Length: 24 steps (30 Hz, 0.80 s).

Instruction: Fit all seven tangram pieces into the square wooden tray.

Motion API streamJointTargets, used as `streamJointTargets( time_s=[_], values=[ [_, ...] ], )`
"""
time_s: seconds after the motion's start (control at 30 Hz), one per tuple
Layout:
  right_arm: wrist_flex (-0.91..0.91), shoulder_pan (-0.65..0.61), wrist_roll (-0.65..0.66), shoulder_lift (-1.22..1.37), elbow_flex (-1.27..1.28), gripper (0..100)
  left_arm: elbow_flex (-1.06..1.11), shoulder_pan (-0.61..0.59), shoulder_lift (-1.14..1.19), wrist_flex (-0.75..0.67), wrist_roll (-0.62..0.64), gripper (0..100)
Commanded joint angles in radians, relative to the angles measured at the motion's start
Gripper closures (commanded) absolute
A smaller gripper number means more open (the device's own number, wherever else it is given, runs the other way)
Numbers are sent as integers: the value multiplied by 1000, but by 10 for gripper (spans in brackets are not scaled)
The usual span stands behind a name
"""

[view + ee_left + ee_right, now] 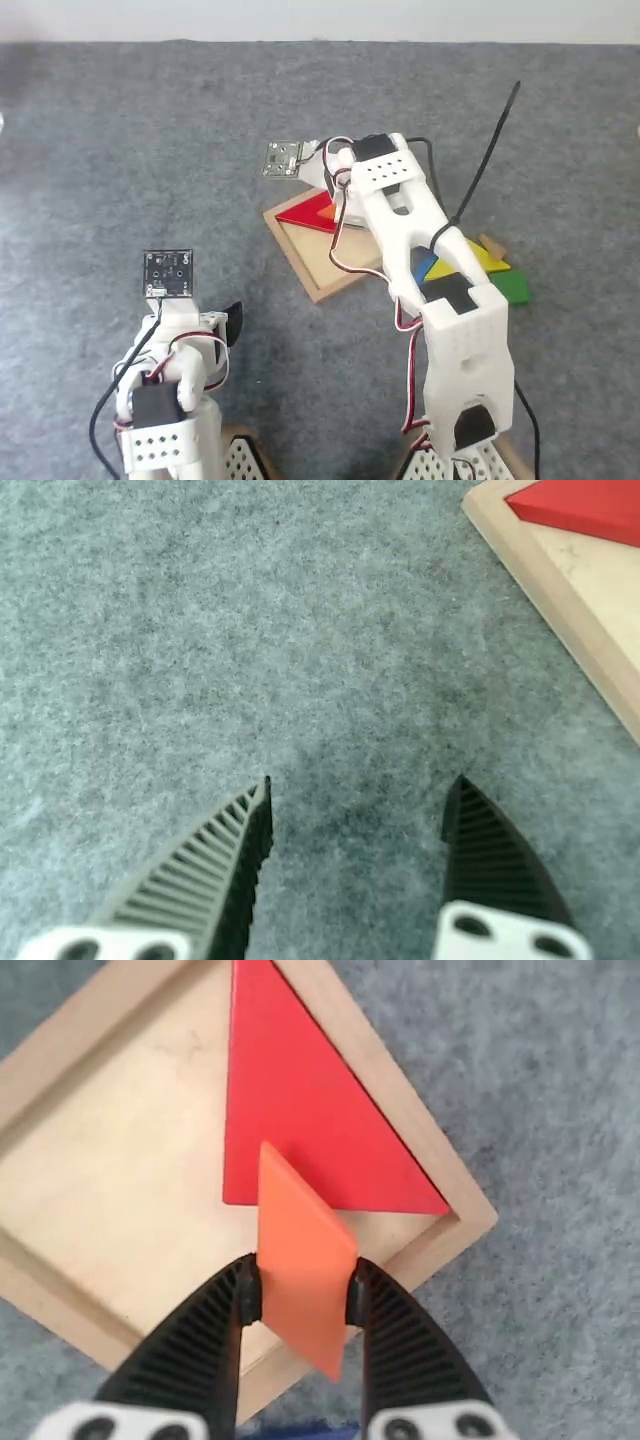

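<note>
Grey felt covers the tabletop [150, 130]. Near its middle, the square wooden tray [318, 285] sits turned cornerwise to the edges. A red triangle [300, 1110] lies inside with its long side along a rim. The right hand [300, 1295] pinches an orange piece [303, 1270] by its long edges, long axis pointing out from the hand, far corner over the red triangle. Yellow [480, 258], blue [427, 268] and green [512, 288] pieces lie just beside the tray. The left hand [355, 830] hangs spread wide over bare felt towards the near edge.

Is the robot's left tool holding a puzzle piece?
No, the left tool is open over the grey carpet, with nothing in it.
</note>
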Motion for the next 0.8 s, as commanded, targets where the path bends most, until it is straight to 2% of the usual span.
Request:
streamJointTargets(
  time_s=[0.0,0.27,0.43,0.57,0.77],
  values=[
    [36,5,15,-12,-5,991,-22,-2,-21,5,8,729],
    [91,2,9,-15,-9,991,-22,-2,-21,5,8,729],
    [119,-28,-114,-54,-3,991,-22,-2,-21,5,8,729],
    [171,-105,-207,-87,26,991,-22,-2,-21,5,8,729],
    [127,-171,-377,-91,72,991,-22,-2,-21,5,8,729]
  ],
)
